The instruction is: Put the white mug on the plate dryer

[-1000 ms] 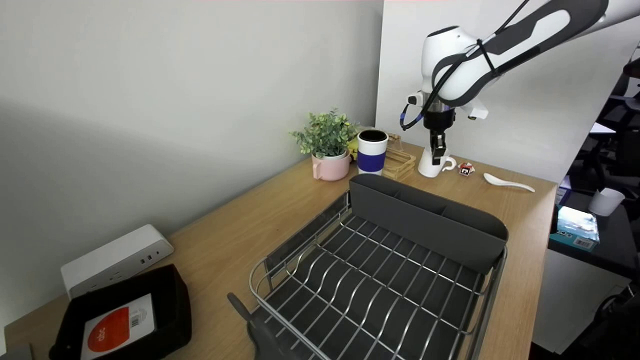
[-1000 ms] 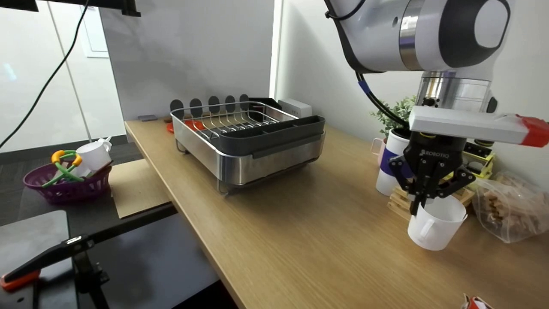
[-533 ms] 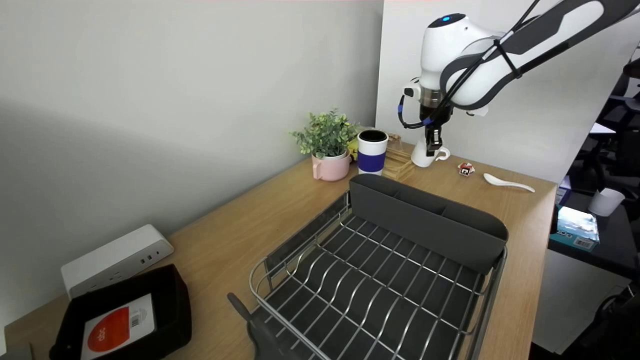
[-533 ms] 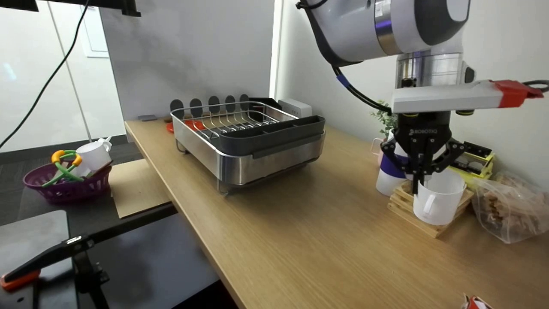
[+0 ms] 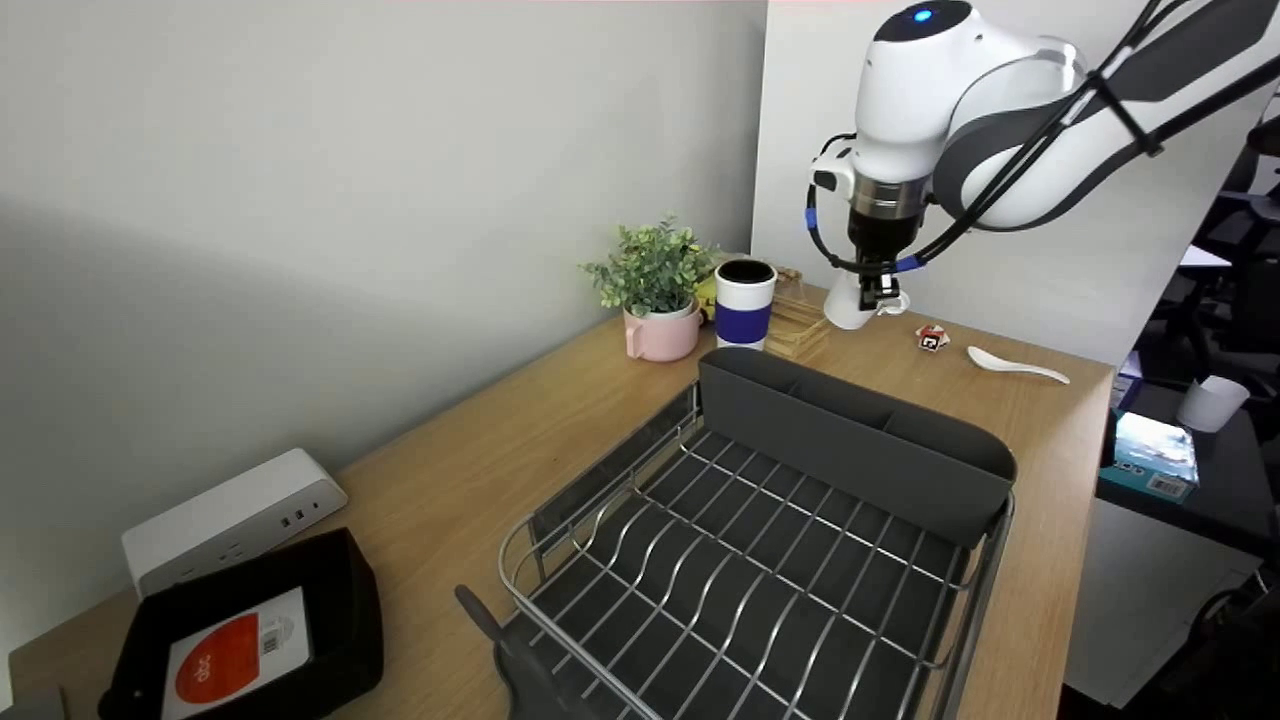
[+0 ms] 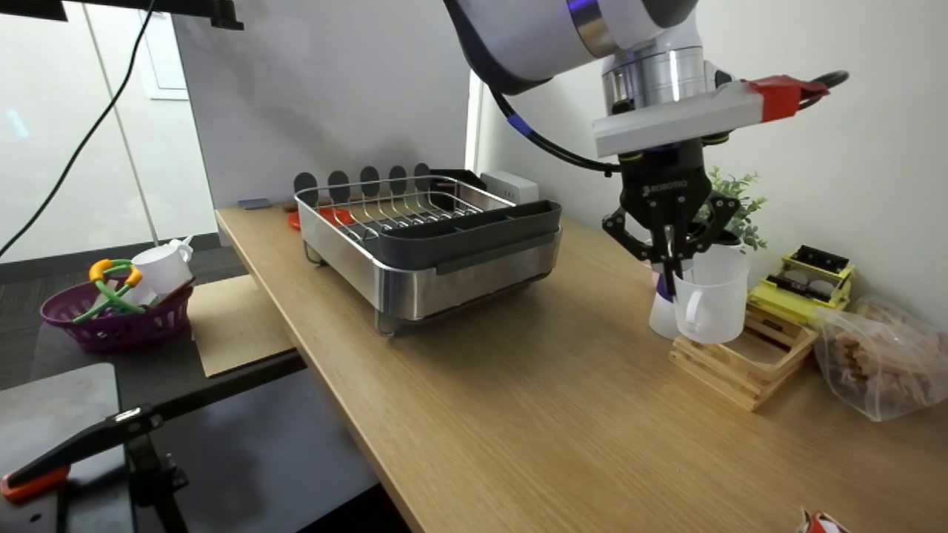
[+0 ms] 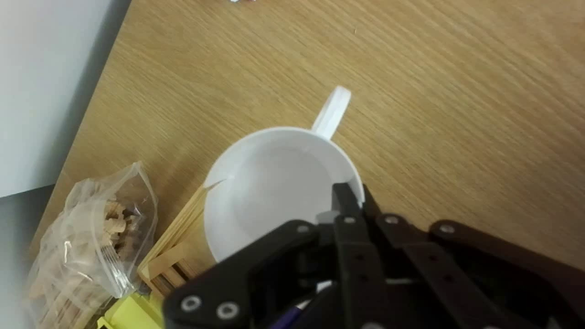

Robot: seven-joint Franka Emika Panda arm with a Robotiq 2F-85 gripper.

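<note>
The end effector is pinching the white mug by its rim, fingers nearly together. Near the wooden crate, the mug is hanging almost upright, mouth facing upward, handle pointing away from the crate.

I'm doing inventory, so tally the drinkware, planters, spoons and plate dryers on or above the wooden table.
Drinkware: 2 (white mug, blue-banded tumbler)
Pink planter: 1
White spoon: 1
Plate dryer: 1
Total: 5

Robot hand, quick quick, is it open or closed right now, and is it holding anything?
Hand: closed, holding the white mug by its rim.
</note>
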